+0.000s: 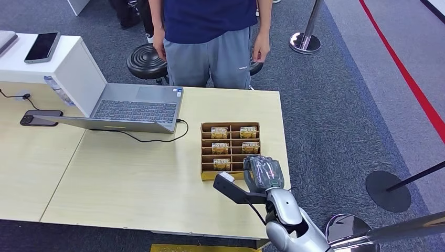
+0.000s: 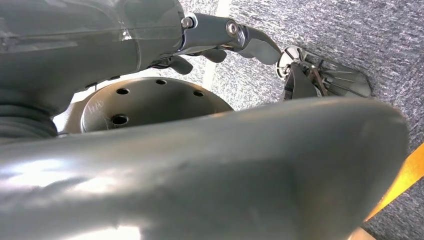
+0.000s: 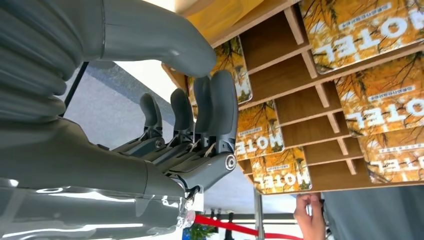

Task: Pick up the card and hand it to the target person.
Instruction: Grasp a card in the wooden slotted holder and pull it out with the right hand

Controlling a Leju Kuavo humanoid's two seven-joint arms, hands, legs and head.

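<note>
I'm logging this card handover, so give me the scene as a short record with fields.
Cards: yellow HOTEL cards in a slotted wooden tray
Right hand: grey robot hand over the tray's near right corner, fingers apart, holding nothing
Left hand: grey hand above carpet
Person: blue shirt, grey trousers, standing beyond the table
Also: open grey laptop

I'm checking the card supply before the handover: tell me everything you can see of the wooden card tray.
The wooden card tray is a shallow, light-brown box lying flat near the table's right edge, split by thin dividers into two columns of narrow slots. Orange-yellow cards printed HOTEL fill most slots. The right robot hand hovers over its near right corner, fingers apart, holding nothing; contact cannot be told.
</note>
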